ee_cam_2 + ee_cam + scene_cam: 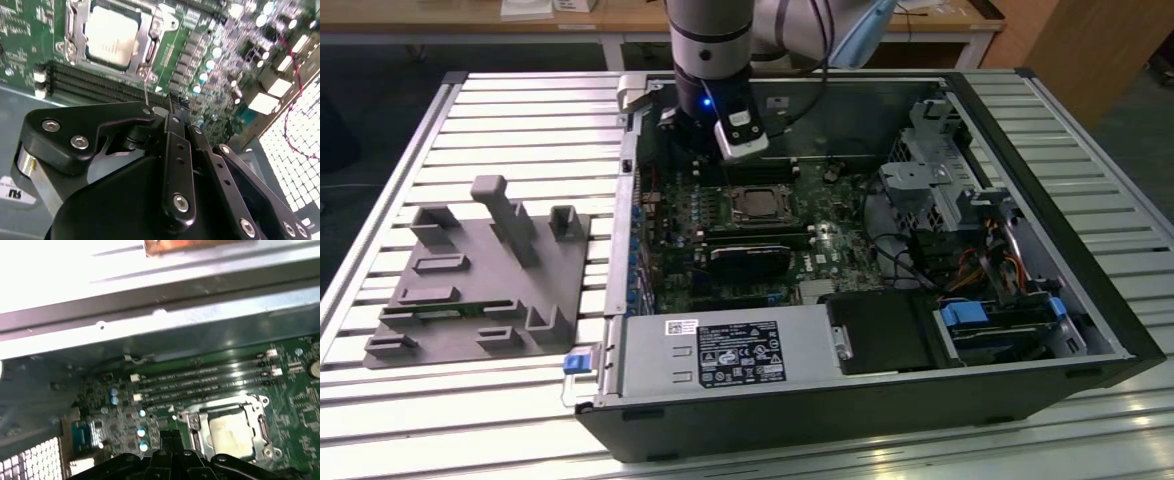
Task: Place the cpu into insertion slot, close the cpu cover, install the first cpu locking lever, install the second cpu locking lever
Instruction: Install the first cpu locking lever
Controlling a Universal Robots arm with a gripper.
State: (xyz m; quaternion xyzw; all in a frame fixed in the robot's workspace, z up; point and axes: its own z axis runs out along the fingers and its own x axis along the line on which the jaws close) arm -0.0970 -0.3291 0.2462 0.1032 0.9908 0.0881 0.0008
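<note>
The cpu [754, 203] lies flat in the insertion slot [731, 190] on the green board; its pale metal top shows in both wrist views [111, 37] [229, 429]. The silvery cpu cover [150, 47] [260, 424] lies down around it as a frame. A thin wire locking lever [145, 87] stands up from the socket's edge, close beside my fingertips; I cannot tell whether they touch it. My gripper [720, 160] [169, 100] [170, 437] hangs above the board just off the socket, its black fingers together.
Long black memory slots [100, 82] [200, 382] run beside the socket. In the case are a black card [747, 262], a power supply [720, 350] and a drive cage with cables [961, 210]. A grey fixture plate [480, 270] lies at the exterior view's left.
</note>
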